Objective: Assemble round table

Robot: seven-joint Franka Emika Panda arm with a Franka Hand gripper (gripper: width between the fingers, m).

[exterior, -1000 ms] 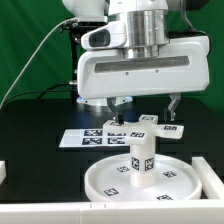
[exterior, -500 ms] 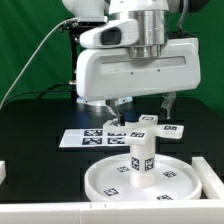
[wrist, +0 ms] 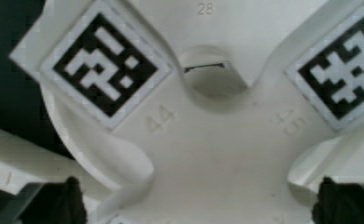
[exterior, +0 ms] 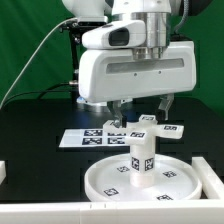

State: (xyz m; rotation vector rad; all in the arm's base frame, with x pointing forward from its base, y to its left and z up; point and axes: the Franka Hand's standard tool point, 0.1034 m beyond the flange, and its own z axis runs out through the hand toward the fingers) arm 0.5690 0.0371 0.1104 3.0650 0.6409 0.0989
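White plastic is everywhere on this black table, and from the exterior view the job looks partly done: the large round rimmed white disc [exterior: 140, 180] lies flat near the front, and the short thick white cylinder with its black-and-white tags [exterior: 141, 160] stands upright at the disc's middle, apparently already seated there, though I cannot tell from here how firmly it is fixed. On top of the cylinder, the small white cross-shaped piece with square tags [exterior: 152, 124] lies raised above the table, in front of the flat white marker board [exterior: 87, 137]; the two-finger gripper [exterior: 141, 108] hangs just above that piece with its fingers spread apart and nothing between them. By my judgement, what is left is at most to seat the cross piece firmly on the top of the cylinder. Now the wrist view, which gives what the outside camera cannot: it looks straight down on the cross-shaped piece [wrist: 205, 130], filling the picture, with two tags on its arms and a small round socket at its centre, and the dark fingertips [wrist: 51, 198] standing wide on either side, not touching it. What this close view lacks is the whole of the disc and cylinder, which only the exterior view shows.
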